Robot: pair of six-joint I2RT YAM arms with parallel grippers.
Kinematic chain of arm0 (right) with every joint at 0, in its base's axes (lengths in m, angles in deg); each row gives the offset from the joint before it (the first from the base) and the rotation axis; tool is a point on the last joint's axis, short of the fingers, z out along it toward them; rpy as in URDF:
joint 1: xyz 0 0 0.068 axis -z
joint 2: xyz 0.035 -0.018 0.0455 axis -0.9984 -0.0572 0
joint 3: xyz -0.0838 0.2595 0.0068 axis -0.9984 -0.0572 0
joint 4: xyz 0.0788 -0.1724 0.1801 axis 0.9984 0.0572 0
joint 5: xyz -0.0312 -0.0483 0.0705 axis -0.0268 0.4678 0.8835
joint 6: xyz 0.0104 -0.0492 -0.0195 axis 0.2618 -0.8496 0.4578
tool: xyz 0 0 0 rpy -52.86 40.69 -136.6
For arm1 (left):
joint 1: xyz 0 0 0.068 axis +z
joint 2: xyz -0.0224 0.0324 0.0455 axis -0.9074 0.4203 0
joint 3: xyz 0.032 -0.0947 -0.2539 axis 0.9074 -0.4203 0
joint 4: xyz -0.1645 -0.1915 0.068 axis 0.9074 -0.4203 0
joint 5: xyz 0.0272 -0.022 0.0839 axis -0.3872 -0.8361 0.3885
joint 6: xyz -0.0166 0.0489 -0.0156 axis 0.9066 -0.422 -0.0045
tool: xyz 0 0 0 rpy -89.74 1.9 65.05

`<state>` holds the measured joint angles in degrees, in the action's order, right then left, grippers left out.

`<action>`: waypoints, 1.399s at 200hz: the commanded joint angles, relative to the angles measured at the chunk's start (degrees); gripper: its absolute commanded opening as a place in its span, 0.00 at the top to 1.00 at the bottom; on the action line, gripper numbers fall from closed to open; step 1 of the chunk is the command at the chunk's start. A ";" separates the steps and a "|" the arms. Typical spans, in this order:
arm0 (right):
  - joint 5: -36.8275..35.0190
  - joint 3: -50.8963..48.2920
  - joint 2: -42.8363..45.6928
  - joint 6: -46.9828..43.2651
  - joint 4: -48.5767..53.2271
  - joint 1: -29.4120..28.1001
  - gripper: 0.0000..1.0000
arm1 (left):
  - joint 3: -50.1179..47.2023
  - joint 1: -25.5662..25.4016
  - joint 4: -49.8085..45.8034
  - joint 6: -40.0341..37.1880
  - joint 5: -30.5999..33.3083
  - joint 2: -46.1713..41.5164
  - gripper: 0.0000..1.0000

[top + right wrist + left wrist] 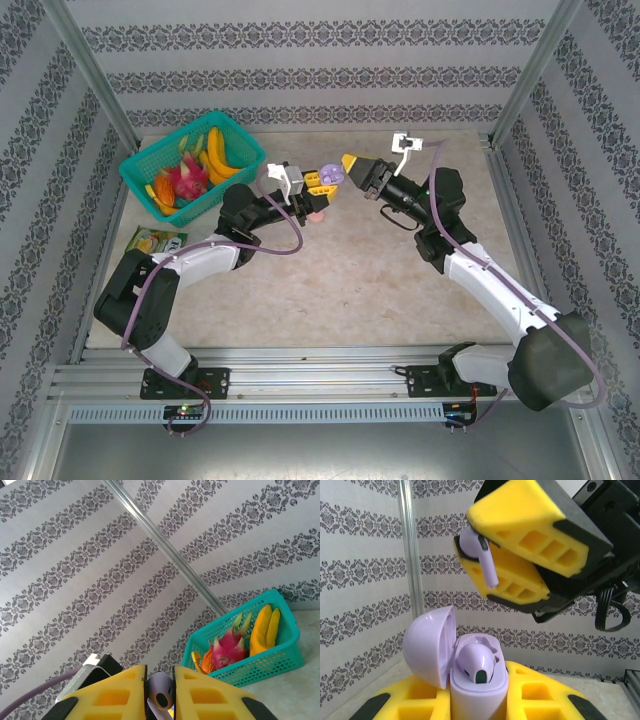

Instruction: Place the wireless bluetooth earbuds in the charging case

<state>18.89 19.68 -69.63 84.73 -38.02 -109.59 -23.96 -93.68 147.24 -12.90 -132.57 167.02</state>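
Right gripper (469,534) pinches a pale lilac stemmed plastic earbud (487,565) just above the open round lilac charging case (427,645) — itself clamped in the left gripper (480,706) (twin bud (475,662) already seated inside).

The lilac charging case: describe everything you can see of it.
The lilac charging case is glossy, rounded plastic, upright, clamped between the yellow jaws of the left gripper. Its domed lid is hinged open to the left in the left wrist view. One lilac earbud sits inside, dark tip facing the camera. Above it the right gripper holds a second earbud.
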 commanded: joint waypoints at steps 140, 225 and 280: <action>1.23 -3.88 -1.26 0.26 -3.75 -1.93 0.85 | 2.00 -1.27 2.78 0.39 0.63 -0.72 1.00; 0.45 -5.21 -0.81 -3.87 -1.36 -2.79 0.86 | 2.18 -1.31 2.94 0.43 1.28 -0.75 1.00; 1.25 -4.18 -0.61 -10.71 4.43 -3.31 0.86 | 2.37 -1.38 2.53 0.43 1.28 -0.68 1.00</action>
<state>18.02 15.81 -70.46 78.90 -39.57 -111.36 -23.57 -94.10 146.36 -12.90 -131.76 167.04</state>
